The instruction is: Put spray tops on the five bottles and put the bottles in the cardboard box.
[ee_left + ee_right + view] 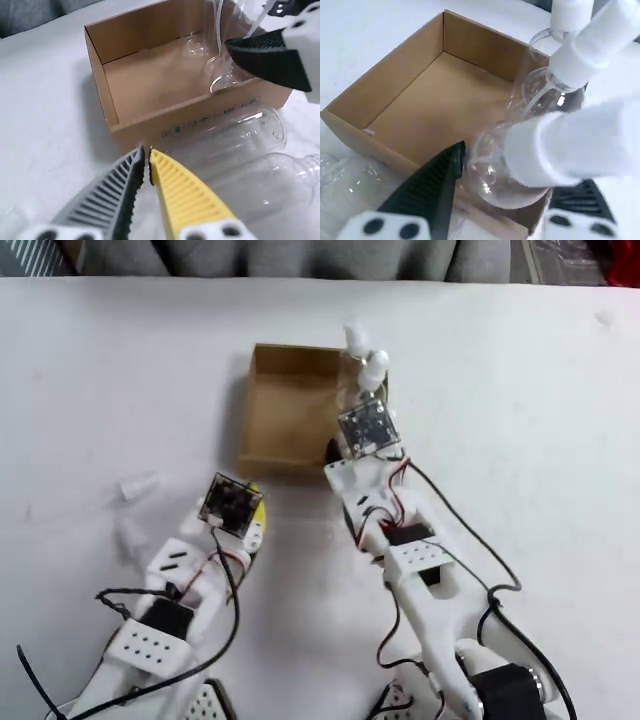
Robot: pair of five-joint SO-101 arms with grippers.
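Observation:
The open cardboard box (285, 410) (150, 85) (420, 100) sits mid-table. My right gripper (510, 172) is shut on a clear bottle (495, 170) with a white spray top (592, 50) (375, 366), held tilted over the box's right side. Behind it two more capped bottles stand at the box's far corner. My left gripper (146, 160) (252, 498) is shut on nothing, just short of the box's near wall. Two uncapped clear bottles (255, 132) (280, 185) lie on the table against that wall.
A loose white spray top (140, 485) lies on the table left of the left arm. The right arm's black finger (270, 57) shows in the left wrist view, over the box's right end. The white table (520, 390) stretches wide on both sides.

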